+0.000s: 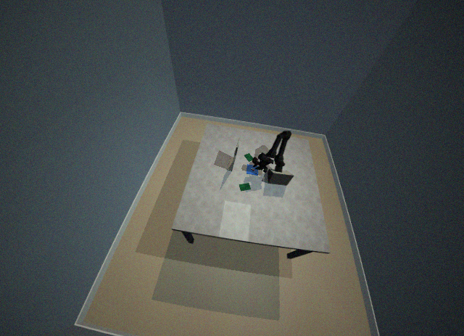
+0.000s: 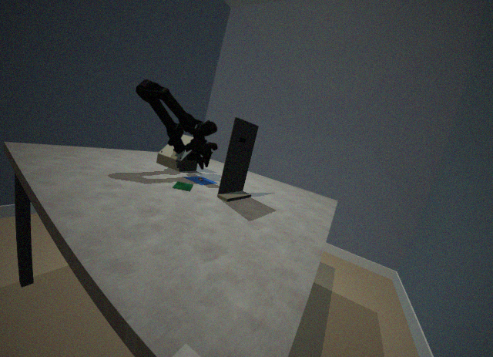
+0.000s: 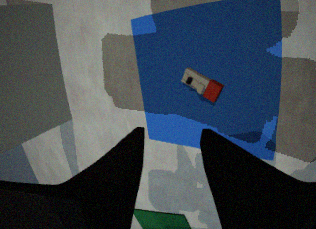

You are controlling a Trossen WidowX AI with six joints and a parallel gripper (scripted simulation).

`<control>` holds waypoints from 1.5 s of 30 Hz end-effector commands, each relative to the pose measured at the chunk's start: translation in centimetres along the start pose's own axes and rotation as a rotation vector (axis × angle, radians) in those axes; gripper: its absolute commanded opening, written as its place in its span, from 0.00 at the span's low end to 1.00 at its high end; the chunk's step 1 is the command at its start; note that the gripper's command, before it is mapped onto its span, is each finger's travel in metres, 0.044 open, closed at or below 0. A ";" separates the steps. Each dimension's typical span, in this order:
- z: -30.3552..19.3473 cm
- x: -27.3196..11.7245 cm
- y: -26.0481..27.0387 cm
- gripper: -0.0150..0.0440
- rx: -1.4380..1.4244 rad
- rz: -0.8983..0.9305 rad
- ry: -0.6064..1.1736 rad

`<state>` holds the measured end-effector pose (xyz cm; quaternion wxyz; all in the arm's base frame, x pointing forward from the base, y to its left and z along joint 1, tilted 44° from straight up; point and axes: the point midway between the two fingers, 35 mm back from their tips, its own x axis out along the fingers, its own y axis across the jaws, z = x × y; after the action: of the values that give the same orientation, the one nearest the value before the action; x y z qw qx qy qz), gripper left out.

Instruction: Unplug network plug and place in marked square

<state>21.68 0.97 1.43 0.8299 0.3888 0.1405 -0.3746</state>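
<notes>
The plug, pale with a red end, lies on the blue marked square, well inside its edges. My gripper is partly open with nothing between its fingers. It hangs above the table, clear of the plug; in the wrist view the plug is beyond the fingertips. The upright panel stands apart from the gripper, and its dark socket shows no plug. The tab on the plug is too small to make out.
A green patch and another green patch lie on the table on either side of the square. The arm's base block is behind the gripper. A pale rectangle lies near one table edge.
</notes>
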 end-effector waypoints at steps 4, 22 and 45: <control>0.0 -0.5 0.5 0.52 0.009 0.004 -0.002; -0.1 -1.7 1.2 0.52 0.008 0.003 -0.004; 0.3 -3.5 2.1 0.52 0.006 0.011 -0.011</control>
<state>20.72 3.22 4.15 0.8317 0.3861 0.1370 -0.3748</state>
